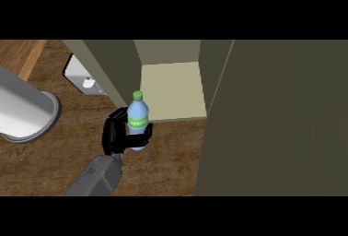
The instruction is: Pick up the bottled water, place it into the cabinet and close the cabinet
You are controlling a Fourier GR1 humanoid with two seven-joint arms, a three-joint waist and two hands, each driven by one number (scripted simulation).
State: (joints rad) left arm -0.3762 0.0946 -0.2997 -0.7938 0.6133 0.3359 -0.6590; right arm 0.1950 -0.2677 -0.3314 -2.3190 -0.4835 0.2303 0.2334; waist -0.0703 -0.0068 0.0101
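Observation:
The bottled water (137, 115) is a pale blue bottle with a green cap and a green label, held upright. My left hand (115, 132) is curled round its lower half from the left, with fingers showing on the bottle's right side. The bottle hangs just in front of the open cabinet, at the left end of the pale shelf (173, 87), and its cap overlaps the shelf's left edge. The cabinet's olive door (279, 120) stands open and fills the right side of the view. My right hand does not show.
A tall light-grey cylinder (24, 108) stands on the wooden counter (163, 161) at the far left. A small white object (85, 78) sits against the cabinet's left wall (112, 64), behind my hand.

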